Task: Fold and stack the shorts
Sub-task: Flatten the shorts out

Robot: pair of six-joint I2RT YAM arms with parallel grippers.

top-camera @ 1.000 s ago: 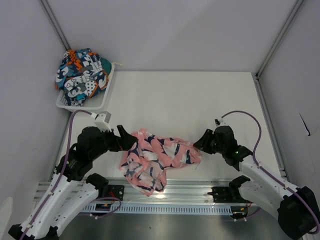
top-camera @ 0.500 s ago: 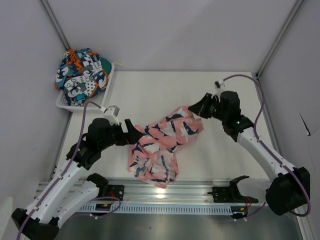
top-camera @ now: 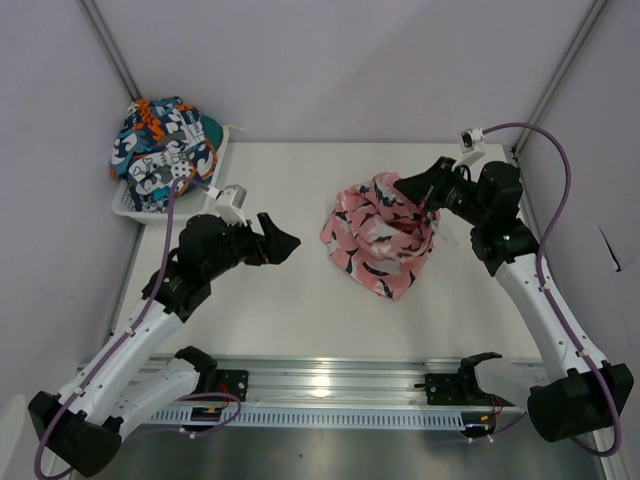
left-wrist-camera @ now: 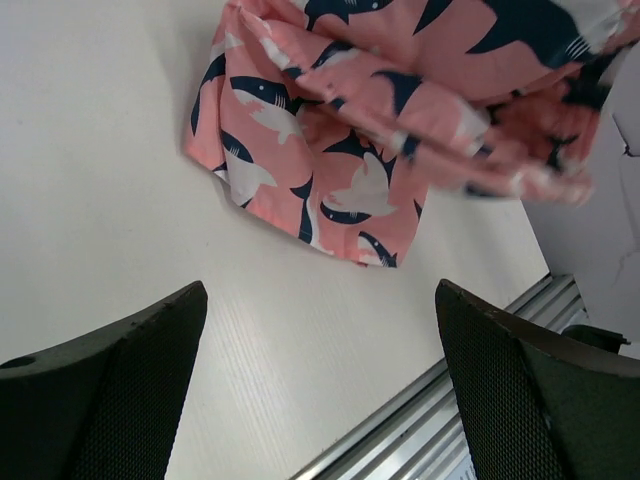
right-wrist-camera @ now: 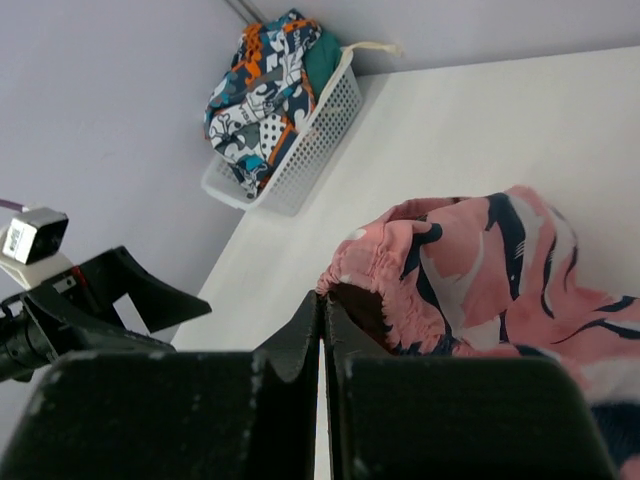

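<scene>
**On the far right of the table: pink shorts lifted by their waistband**

Toward the far right of the table (top-camera: pixel 300 180) the pink shorts (top-camera: pixel 380 235) now hang in a bunch. A second ago they lay spread left to right near the front edge, between the two arms. The right arm has swung away from that edge and carried them across. The left arm was not holding the cloth and now stands well apart from it, to its left.

The gathered waistband is the highest part, up at the right fingers (top-camera: pixel 415 187) and facing left. The bunch runs from there down and toward the front edge, where a leg hem rests on the table. It is too crumpled to show a clear long axis.

The right fingers are pressed together on the ruched waistband edge. The left fingers (top-camera: pixel 282 240) are spread wide, hold nothing, and point at the shorts without touching them.

The patchwork shorts (top-camera: pixel 165 140) sit heaped in the white basket (top-camera: pixel 205 195) at the far left corner.
</scene>
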